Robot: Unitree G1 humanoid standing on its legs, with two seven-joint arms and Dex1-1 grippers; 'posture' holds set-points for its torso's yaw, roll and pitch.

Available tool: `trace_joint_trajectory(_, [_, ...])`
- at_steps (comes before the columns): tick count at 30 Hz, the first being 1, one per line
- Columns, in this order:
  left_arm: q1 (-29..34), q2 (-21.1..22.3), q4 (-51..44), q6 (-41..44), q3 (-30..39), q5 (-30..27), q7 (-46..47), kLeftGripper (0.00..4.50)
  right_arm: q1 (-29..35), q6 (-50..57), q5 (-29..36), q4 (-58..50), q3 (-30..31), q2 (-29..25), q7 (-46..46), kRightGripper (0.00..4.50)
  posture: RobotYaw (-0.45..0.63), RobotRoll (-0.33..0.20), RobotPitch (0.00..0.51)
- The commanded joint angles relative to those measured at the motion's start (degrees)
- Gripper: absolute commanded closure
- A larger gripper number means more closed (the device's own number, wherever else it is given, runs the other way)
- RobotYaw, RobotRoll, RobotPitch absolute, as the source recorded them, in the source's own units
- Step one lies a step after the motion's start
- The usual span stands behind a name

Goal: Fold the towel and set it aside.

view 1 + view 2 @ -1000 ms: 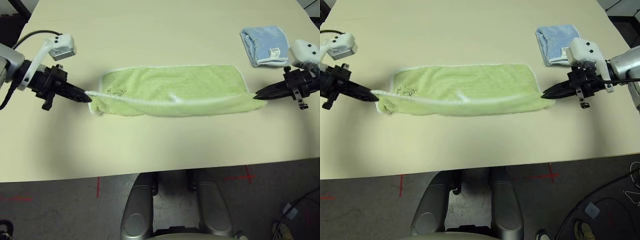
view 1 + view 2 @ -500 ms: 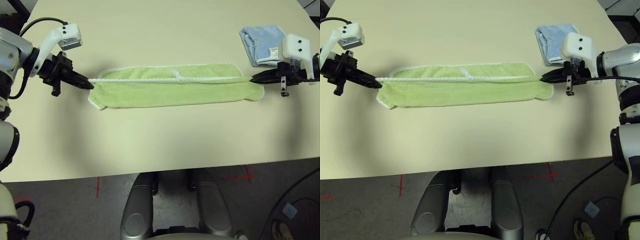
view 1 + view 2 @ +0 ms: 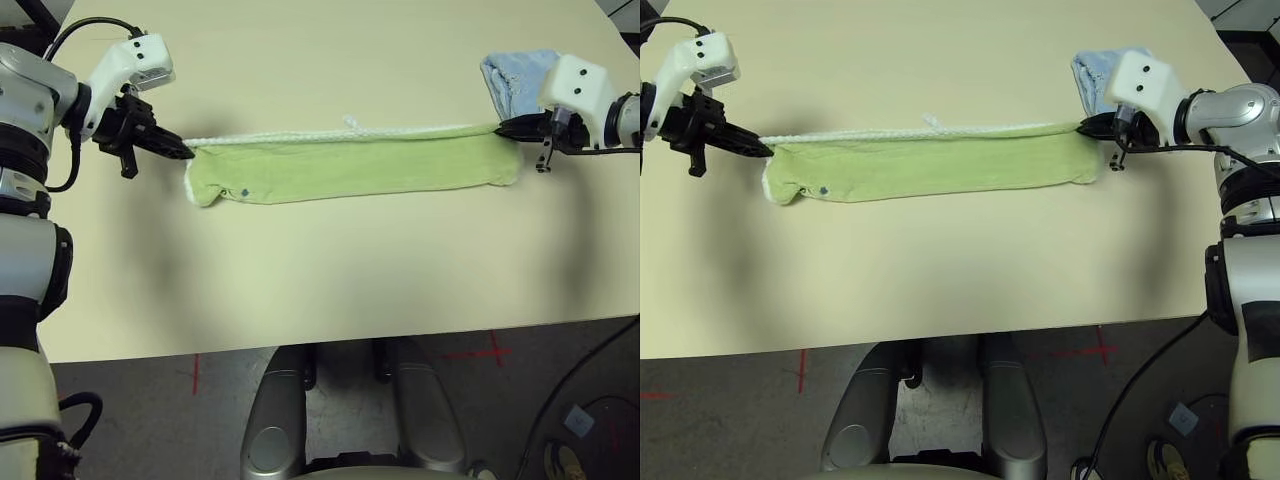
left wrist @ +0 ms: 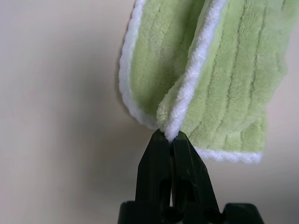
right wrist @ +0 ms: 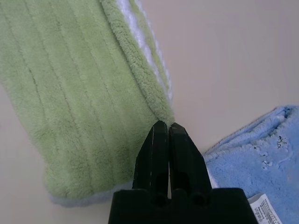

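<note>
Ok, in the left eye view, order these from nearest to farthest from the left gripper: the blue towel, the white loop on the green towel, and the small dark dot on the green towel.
1. Dark dot: on the green towel, at its end beside the left gripper.
2. White loop: mid-towel, on the far edge.
3. Blue towel: opposite end, beside the right gripper.

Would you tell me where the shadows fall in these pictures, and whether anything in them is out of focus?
Left eye view: the left gripper and right gripper cast soft shadows on the table, which shows no glare. Left wrist view: the towel is sharp near the fingertips and softens farther off. Right wrist view: the blue towel looks slightly soft.
</note>
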Motion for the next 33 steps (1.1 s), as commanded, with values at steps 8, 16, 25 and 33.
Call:
trace_joint_trajectory(8, [-2.6,-0.6,4.5,-5.5,1.1,10.3,3.5,4.48,0.6,0.8,-4.5,1.7,-0.4,-0.2,-3.5,4.50,0.04,0.000,0.341])
trace_joint_trajectory(16, [-2.4,-2.1,5.6,-6.8,4.1,12.1,7.7,4.48,1.0,1.0,-5.8,1.8,-0.7,0.4,-5.6,4.50,0.04,0.000,0.341])
trace_joint_trajectory(25, [-1.7,-2.2,5.7,-7.1,5.7,14.2,9.3,3.73,0.9,1.3,-5.2,1.4,-1.9,1.0,-7.0,2.92,0.04,0.000,0.338])
trace_joint_trajectory(33, [-1.5,-0.3,4.7,-8.8,11.6,11.6,13.2,0.64,0.2,-2.6,-5.2,0.9,-4.2,-0.6,-11.0,0.01,0.03,0.000,0.330])
